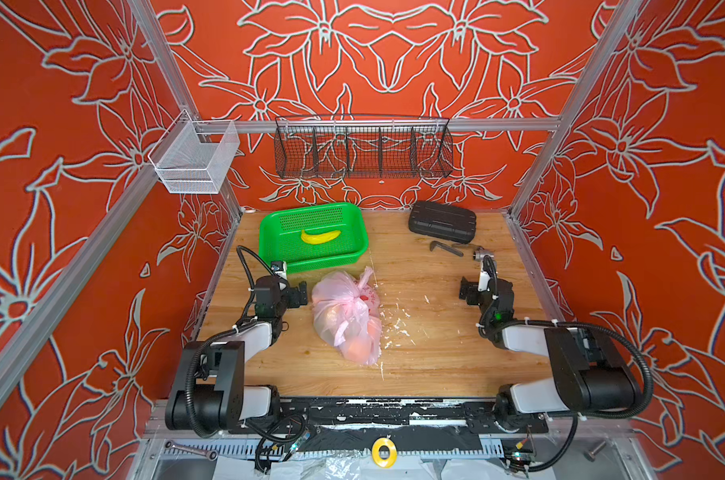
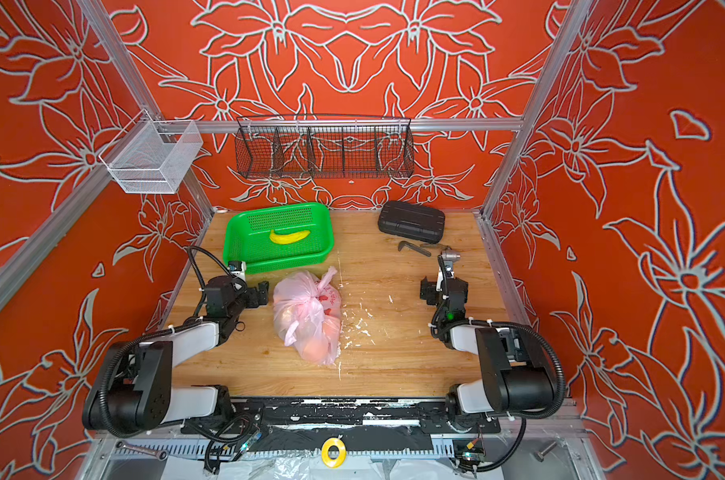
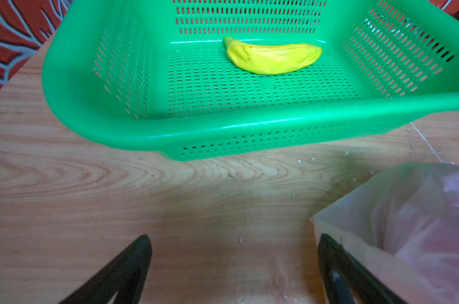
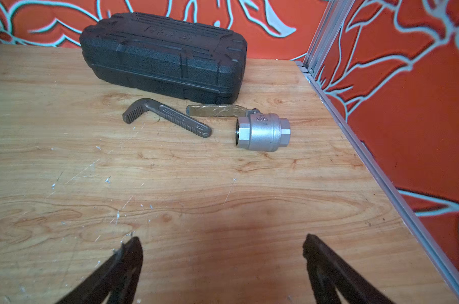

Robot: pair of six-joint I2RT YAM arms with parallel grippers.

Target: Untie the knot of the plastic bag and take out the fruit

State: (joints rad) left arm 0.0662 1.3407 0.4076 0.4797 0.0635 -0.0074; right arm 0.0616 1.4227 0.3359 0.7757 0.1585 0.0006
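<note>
Left gripper (image 1: 299, 294) and right gripper (image 1: 465, 291) both wide open, empty; pin the plastic bag (image 1: 344, 324) with left, bring right in to pull a loose end at the knot (image 1: 354, 298).

"304" is read, cast on the silver metal ball valve body (image 4: 262, 131). Raised lettering on the black ribbed plastic case (image 4: 165, 50) and red print on the pale pink translucent plastic bag (image 1: 346, 316) are noted as illegible.

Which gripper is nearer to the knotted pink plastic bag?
Left. The left gripper is open, close beside the plastic bag. The right gripper is open, well away on the bag's other side.
</note>
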